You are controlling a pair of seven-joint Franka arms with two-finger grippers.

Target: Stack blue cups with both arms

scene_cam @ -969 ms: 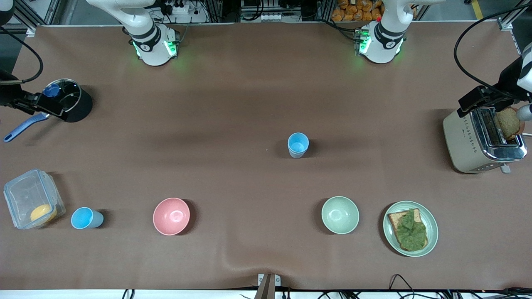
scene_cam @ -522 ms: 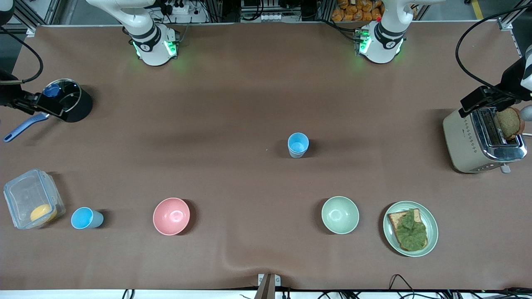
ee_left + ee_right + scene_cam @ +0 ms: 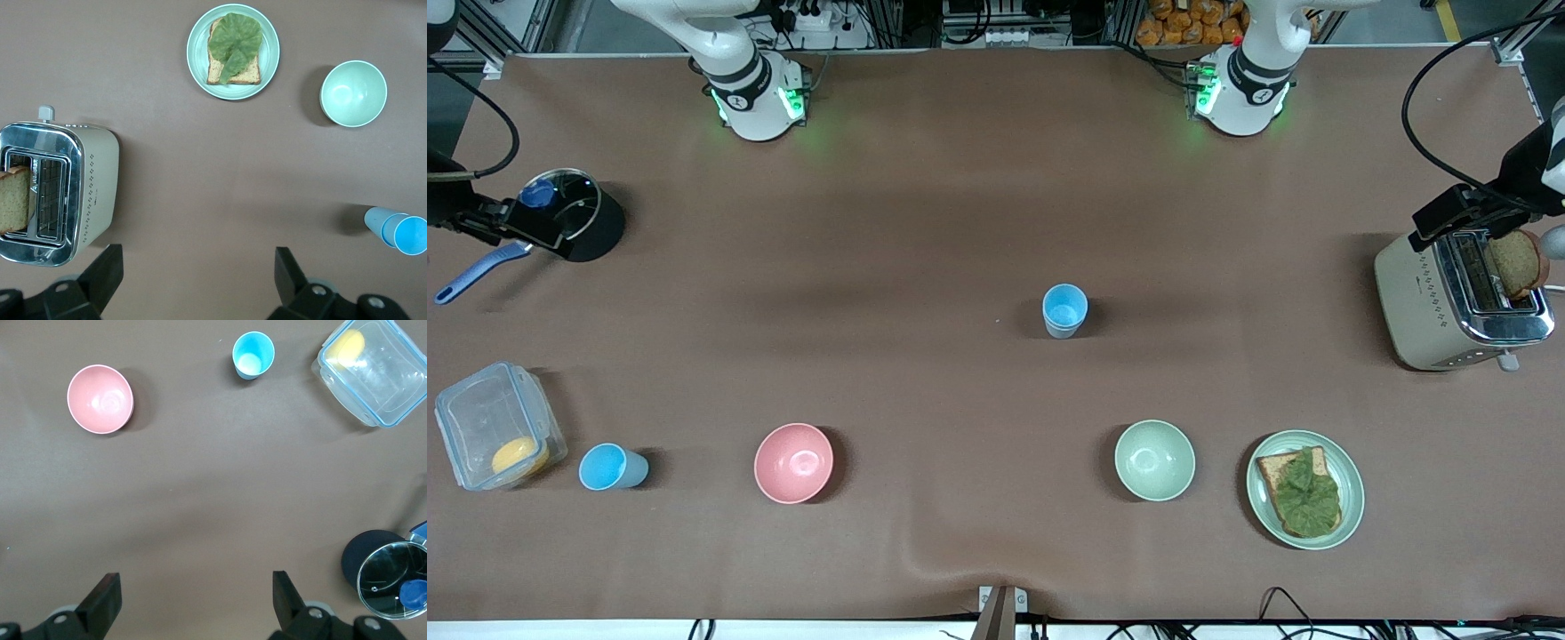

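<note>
Three smooth, tapered plastic blue cups stand upright, mouths up, long axes vertical. Two blue cups sit nested near the table's middle, well apart from everything. The other blue cup [image 3: 612,467], with a white patch inside, stands toward the right arm's end, just beside a clear lidded container [image 3: 498,425] holding something yellow, with a round pink bowl [image 3: 793,462] farther along the same row. A pale green bowl [image 3: 1154,460] and a green plate [image 3: 1266,504] of toast topped with a leaf lie in that row toward the left arm's end.

The left gripper [image 3: 198,277] hangs with fingers spread wide, empty, by a shiny cream toaster [image 3: 1432,311] holding a bread slice. The right gripper [image 3: 195,600], fingers likewise spread and empty, hangs by a black pot [image 3: 596,227] with a glass lid. The brown table cover [image 3: 925,222] is matte and slightly rippled. Nothing stands between the cups except the pink bowl, nearer the camera.
</note>
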